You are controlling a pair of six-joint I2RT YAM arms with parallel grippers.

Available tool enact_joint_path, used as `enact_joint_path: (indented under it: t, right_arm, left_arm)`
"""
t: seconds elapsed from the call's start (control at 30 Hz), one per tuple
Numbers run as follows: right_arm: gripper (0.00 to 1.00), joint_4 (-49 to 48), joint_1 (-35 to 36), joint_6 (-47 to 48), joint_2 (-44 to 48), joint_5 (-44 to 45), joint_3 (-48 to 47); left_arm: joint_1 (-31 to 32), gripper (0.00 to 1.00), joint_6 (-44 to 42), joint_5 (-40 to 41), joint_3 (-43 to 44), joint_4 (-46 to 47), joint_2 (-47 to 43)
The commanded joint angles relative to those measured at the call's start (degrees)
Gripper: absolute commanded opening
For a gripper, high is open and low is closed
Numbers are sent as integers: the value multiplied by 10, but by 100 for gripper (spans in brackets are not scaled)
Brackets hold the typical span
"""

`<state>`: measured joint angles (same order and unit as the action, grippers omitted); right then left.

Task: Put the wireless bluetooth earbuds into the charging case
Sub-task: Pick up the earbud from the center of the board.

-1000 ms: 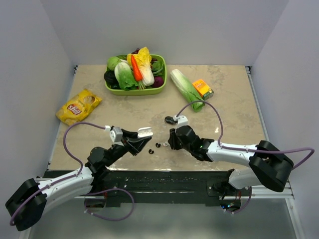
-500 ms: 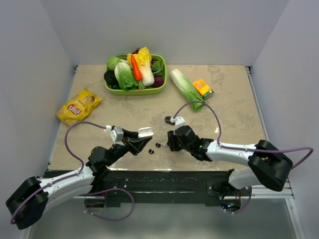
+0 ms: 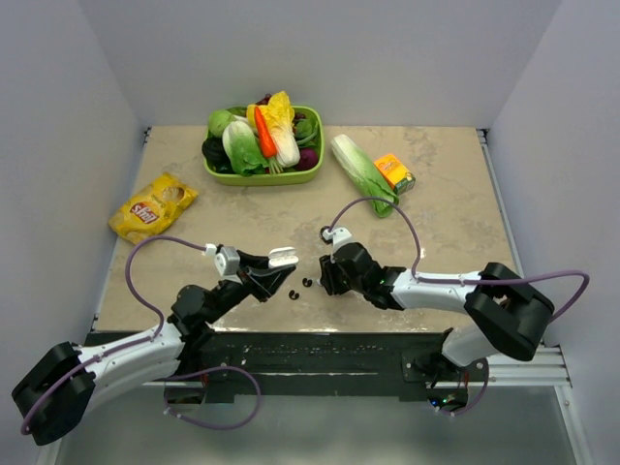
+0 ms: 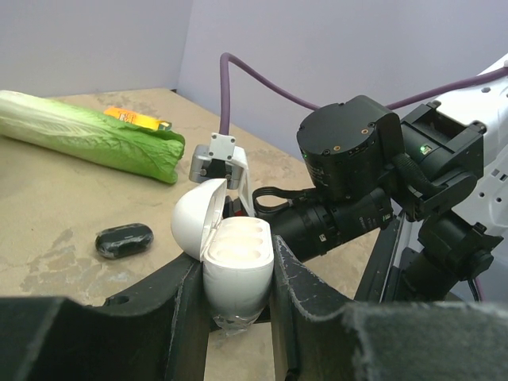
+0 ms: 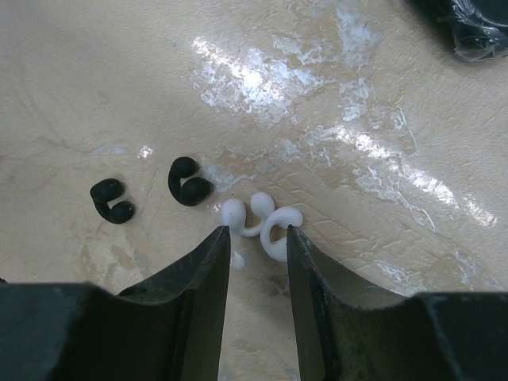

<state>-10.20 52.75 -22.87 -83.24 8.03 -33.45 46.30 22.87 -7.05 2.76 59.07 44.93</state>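
Nothing is seated yet, as far as I can see: all four buds lie loose on the table (image 5: pixel 381 95) and every insertion is left to do. My left gripper (image 4: pixel 236 274) is clamped on the white charging case (image 4: pixel 230 238), low centre of the left wrist view, lid tipped back and its two pale wells apparently bare. My right gripper (image 5: pixel 255 234) stands parted and grasps nothing, its tips just short of the white earbuds (image 5: pixel 278 230), which lie touching each other at the centre of the right wrist view. They are small, glossy, hooked beans, about as wide as my fingertips. The black earbuds (image 5: pixel 188 181) sit apart to their left. A black case (image 4: pixel 123 240) lies closed at the left of the left wrist view.
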Motion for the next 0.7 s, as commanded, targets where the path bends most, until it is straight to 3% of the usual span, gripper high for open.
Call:
enact_joint_path:
  t: [0.0, 0.67]
  right_arm:
    - [37, -4, -2, 1, -14, 14, -15]
    - [29, 13, -7, -18, 0, 66, -6]
  left_arm:
    - [3, 0, -13, 0, -88, 40, 1]
    - [3, 0, -10, 0, -93, 43, 1]
